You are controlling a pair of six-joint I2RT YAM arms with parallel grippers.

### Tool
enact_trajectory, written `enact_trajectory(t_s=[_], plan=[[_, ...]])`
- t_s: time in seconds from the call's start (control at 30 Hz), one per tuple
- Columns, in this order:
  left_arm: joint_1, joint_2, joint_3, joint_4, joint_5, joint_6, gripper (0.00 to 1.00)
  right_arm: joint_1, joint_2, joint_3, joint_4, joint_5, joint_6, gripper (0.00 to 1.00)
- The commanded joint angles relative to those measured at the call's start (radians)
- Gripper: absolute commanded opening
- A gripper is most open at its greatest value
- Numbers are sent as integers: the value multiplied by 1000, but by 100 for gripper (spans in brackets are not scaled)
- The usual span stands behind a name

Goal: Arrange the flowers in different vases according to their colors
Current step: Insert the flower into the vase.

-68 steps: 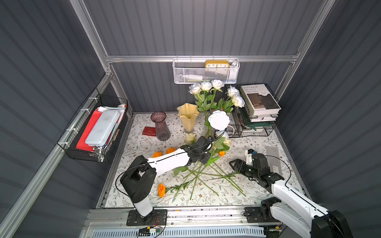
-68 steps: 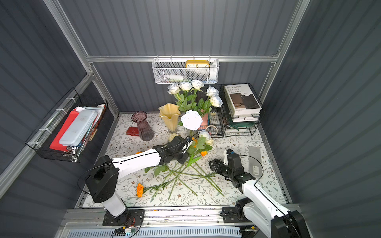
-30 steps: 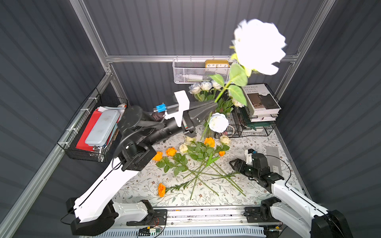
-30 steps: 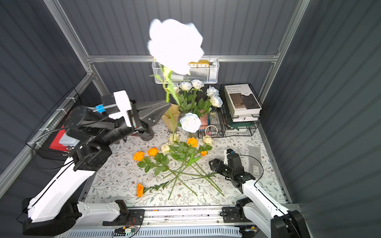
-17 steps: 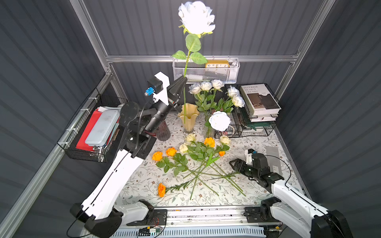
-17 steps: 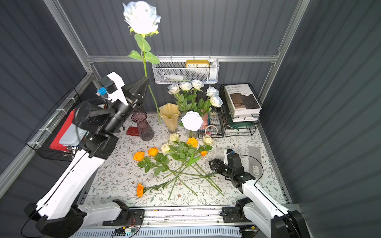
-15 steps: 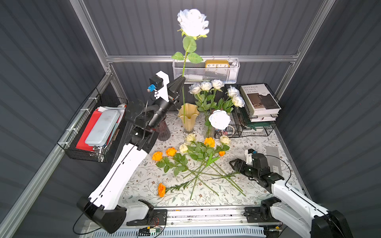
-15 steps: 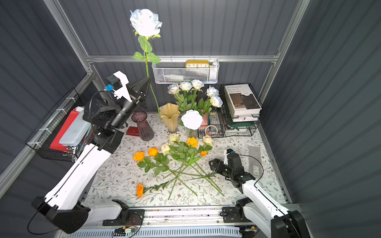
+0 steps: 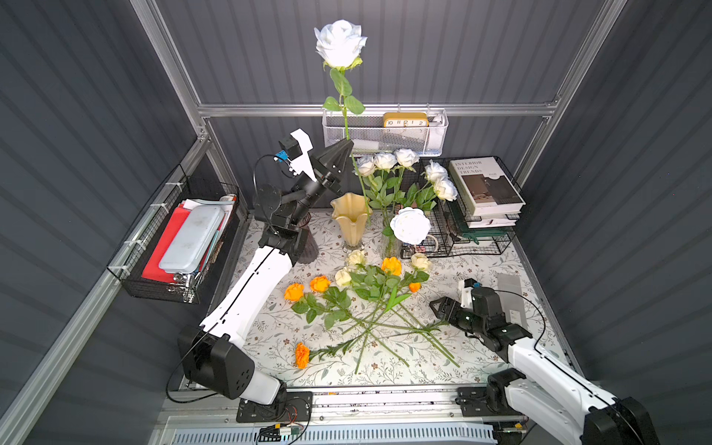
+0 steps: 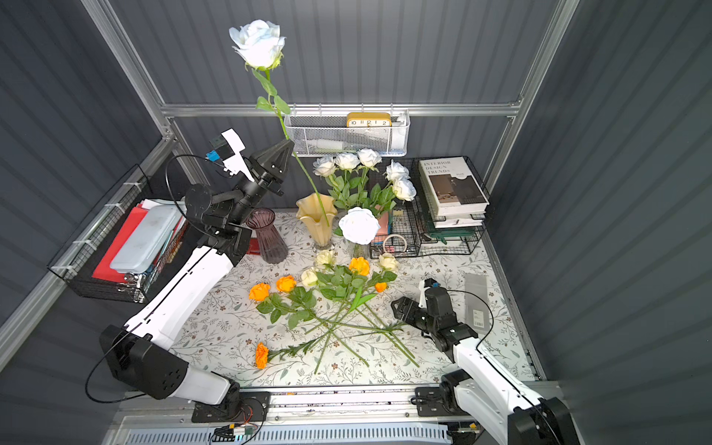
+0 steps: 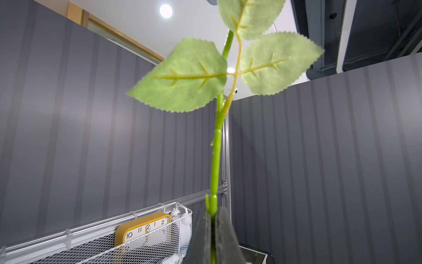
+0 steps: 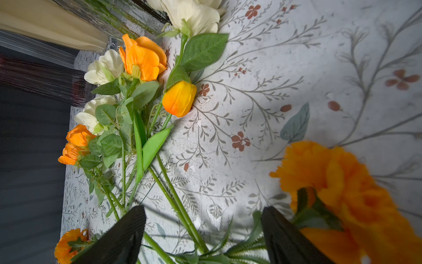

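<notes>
While the left arm [image 9: 250, 293] reaches up toward the back wall, the left jaws are clamped shut on the green stem of 1 white rose [image 9: 340, 43]. It is held nearly upright, with its bloom high above everything else. The stem's lower end hangs at the wavy rim of the cream-yellow vase [image 9: 350, 215]; whether it is inside I cannot tell. Just beside that vase, the clear glass vase [image 9: 390, 246] carries a bunch of white roses [image 9: 385, 162], and the purple vase [image 10: 267, 235] stands on its other side. Orange and cream-yellow flowers [image 9: 370, 285] lie loose on the bench [image 9: 481, 269], stems crossing. The right jaws stand open, low over the stem ends, gripping nothing; a marigold [image 12: 342, 194] lies just beside 1 of them.
</notes>
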Motion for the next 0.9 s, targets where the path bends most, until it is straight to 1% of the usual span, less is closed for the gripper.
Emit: enact_trajectory(t_s=[0.0, 0.1, 0.5, 0.67, 0.87], plan=[[1, 58, -24, 143, 38, -85, 0, -3, 16, 4, 3, -8, -13, 84], [0, 113, -22, 223, 49, -120, 0, -3, 30, 9, -3, -20, -12, 84], [0, 309, 38, 379, 69, -189, 0, -3, 30, 13, -5, -21, -13, 84], [0, 369, 89, 398, 76, -217, 0, -3, 30, 13, -6, -18, -17, 85], [0, 376, 133, 360, 86, -173, 0, -3, 44, 11, 6, -26, -12, 85]])
